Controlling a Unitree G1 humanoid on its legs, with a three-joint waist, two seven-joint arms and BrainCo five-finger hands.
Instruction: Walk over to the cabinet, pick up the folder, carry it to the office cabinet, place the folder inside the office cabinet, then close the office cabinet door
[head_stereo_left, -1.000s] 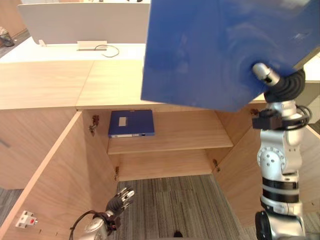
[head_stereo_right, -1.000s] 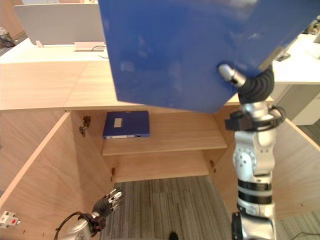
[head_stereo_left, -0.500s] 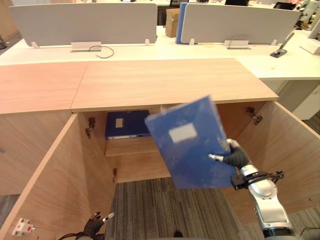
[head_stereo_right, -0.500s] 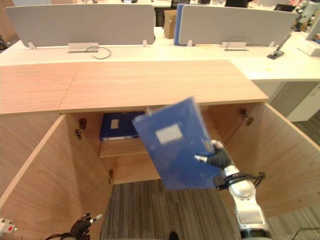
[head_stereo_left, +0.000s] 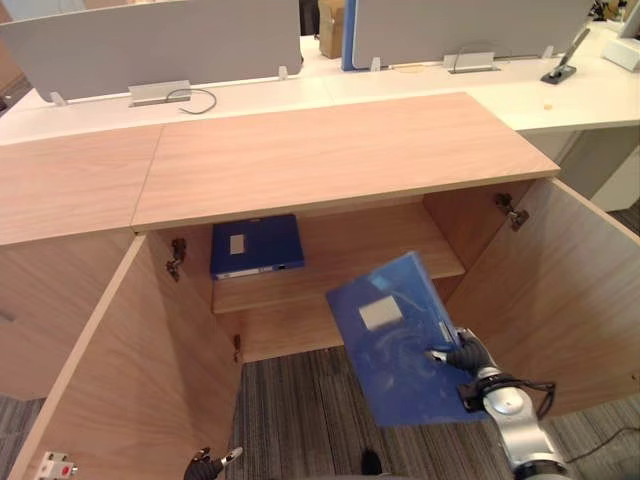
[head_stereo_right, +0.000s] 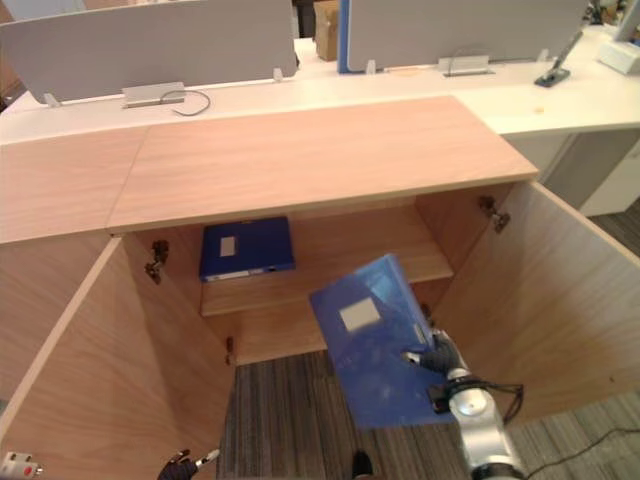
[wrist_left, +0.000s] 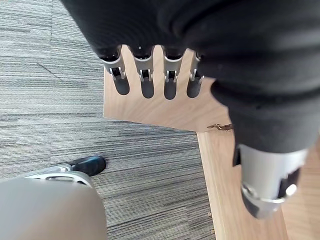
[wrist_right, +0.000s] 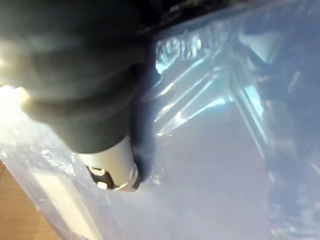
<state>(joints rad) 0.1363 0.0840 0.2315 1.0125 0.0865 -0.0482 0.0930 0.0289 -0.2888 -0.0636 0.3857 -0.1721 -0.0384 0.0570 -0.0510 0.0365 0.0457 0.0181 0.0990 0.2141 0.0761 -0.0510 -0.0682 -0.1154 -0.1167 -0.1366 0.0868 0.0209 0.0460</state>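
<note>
While the right hand's (head_stereo_left: 468, 355) fingers pinch one folder (head_stereo_left: 400, 372), a second folder (head_stereo_left: 256, 245) lies shelved.

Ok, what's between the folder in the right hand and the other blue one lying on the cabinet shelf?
That stretch is bare. In the left eye view, just open shelf board lies between the held folder, gripped by the right hand, and the shelved folder.
</note>
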